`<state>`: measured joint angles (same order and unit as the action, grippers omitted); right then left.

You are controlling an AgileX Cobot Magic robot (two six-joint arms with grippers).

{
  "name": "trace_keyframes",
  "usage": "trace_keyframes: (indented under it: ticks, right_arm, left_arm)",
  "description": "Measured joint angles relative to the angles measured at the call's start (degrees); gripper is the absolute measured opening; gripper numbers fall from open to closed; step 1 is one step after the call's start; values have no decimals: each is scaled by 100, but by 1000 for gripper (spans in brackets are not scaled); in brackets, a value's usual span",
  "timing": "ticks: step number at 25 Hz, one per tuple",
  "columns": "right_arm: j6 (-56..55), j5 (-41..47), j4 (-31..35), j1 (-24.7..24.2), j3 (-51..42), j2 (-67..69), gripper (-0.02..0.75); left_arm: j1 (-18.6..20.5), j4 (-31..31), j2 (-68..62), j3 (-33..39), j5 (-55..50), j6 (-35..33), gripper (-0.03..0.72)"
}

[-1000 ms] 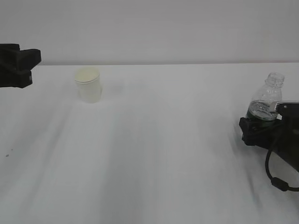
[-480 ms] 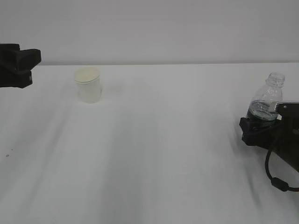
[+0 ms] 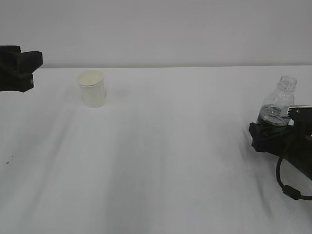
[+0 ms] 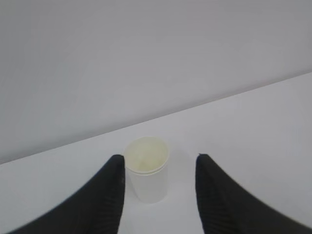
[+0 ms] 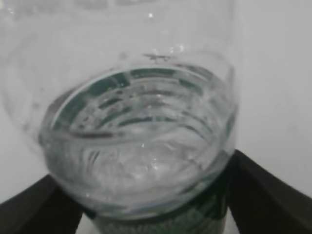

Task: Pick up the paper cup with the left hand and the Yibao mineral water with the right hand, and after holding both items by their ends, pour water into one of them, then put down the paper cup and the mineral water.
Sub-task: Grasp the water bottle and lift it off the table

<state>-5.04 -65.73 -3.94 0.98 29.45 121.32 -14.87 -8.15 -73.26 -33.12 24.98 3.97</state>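
The white paper cup (image 3: pixel 92 88) stands upright on the table at the back left. My left gripper (image 3: pixel 19 67) hovers at the far left edge, apart from the cup. In the left wrist view the cup (image 4: pixel 146 168) stands just beyond the tips of my open left gripper (image 4: pixel 159 158), close to the left finger (image 4: pixel 105 195). The clear Yibao mineral water bottle (image 3: pixel 279 102), uncapped and leaning slightly, sits in my open right gripper (image 3: pixel 269 130) at the far right. In the right wrist view the bottle (image 5: pixel 141 126) fills the frame, with the right gripper (image 5: pixel 144 200) open around its green-labelled lower part.
A white table (image 3: pixel 170 161) runs to a plain white wall at the back. A black cable loop (image 3: pixel 290 187) hangs from the right arm near the table's right edge.
My right gripper with the bottle has stayed still. The cup and the left gripper have not moved.
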Motion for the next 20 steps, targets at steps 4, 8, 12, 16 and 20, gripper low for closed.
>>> trace_keyframes:
  ticks: [4, 8, 12, 16, 20]
  right_arm:
    - [-13, 0, -15, 0, 4, 0, 657]
    - [-26, 0, -3, 0, 13, -65, 657]
    - [-26, 0, 48, 0, 110, -156, 658]
    - [-30, 0, 61, 0, 125, -159, 658]
    - [-30, 0, 61, 0, 125, -159, 658]
  left_arm:
    - [0, 0, 0, 0, 0, 0, 341]
    - [0, 0, 0, 0, 0, 0, 341]
    - [0, -2, 0, 0, 0, 0, 341]
    - [0, -12, 0, 0, 0, 0, 341]
    - [0, -12, 0, 0, 2, 0, 341]
